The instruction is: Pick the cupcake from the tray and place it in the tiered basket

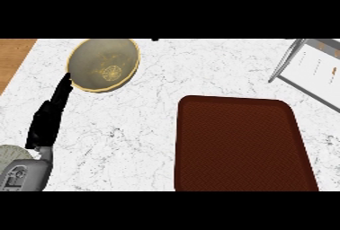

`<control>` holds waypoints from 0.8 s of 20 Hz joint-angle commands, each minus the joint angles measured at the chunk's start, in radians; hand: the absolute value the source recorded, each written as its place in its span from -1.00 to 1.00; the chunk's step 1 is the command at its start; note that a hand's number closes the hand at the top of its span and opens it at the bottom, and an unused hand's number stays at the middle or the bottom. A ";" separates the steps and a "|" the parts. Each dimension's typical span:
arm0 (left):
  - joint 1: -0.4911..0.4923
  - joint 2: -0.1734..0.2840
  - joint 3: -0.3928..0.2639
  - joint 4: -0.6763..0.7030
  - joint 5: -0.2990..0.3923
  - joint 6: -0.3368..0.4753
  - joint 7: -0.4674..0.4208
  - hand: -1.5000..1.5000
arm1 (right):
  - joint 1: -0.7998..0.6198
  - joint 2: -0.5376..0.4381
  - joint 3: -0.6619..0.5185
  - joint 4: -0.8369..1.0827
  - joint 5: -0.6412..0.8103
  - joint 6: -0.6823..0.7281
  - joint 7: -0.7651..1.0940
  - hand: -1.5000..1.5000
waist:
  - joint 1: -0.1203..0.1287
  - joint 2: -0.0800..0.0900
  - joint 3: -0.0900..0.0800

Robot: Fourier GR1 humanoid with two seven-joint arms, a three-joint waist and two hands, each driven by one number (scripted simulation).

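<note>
**Tray bare, cupcake out of sight, basket only partly in view**

Dark red-brown tray sits on the white marble surface, right of centre. Nothing on it: no cupcake visible on the tray or anywhere else on the surface. Can't tell where the cupcake is from this view.

Top right corner: a grey metal frame with a pale panel, most likely the tiered basket. Only an edge of it shows, cut off by the view's border. Its shelves are mostly out of view, so can't confirm whether the cupcake is inside.

Left hand shows at the left side, on the end of the grey forearm coming in from the lower left. Fingers straight and released, pointing up toward the round gold-rimmed bowl at upper left; fingertips are just beside the bowl's lower-left rim, contact unclear. It holds nothing. Looks like a resting pose.

Right hand doesn't show in the view at all.

Progress judgement: the pick looks done, since the tray is bare. Whether the placement is done can't be checked here: the cupcake could be in the hidden right hand or already in the basket. If still carried, what's left is setting it on a basket tier and letting go.

A strip of wooden floor or edge shows at far upper left.
</note>
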 commanded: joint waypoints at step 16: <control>-0.029 -0.023 0.028 0.076 -0.018 -0.008 -0.043 0.00 | 0.118 -0.007 -0.256 -0.082 -0.272 -0.231 -0.158 -1.00 | -0.006 0.004 0.003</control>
